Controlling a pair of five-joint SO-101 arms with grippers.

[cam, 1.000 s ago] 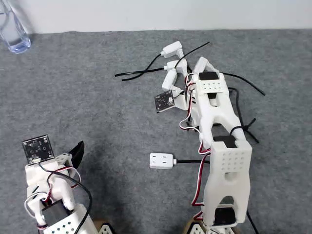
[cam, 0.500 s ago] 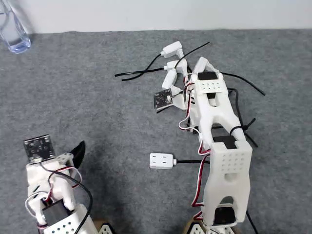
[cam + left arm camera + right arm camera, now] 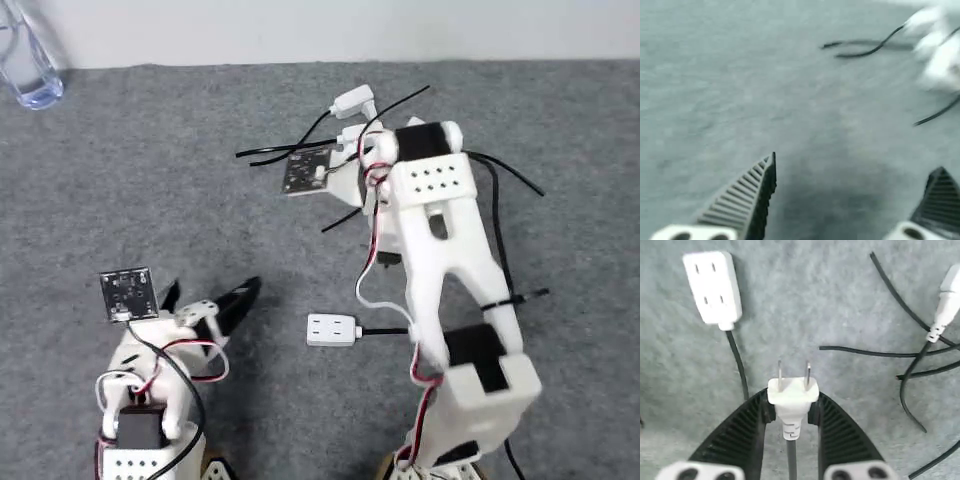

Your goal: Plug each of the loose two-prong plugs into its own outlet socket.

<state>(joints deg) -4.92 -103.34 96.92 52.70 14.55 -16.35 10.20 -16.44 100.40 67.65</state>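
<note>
Grey carpet-covered table (image 3: 150, 200). Right gripper (image 3: 791, 402) is clenched on a white two-prong plug (image 3: 792, 389), its arm since shifted. Left gripper (image 3: 855, 167) is spread wide and empty, now swung nearer the white plastic outlet block (image 3: 332, 329).

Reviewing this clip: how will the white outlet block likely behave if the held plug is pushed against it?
The outlet block looks small and lies loose on the grey mat, so it probably slides rather than resisting. Its thin black cord looks flexible and likely anchors it little. The plug in the right end effector seems rigid.
</note>
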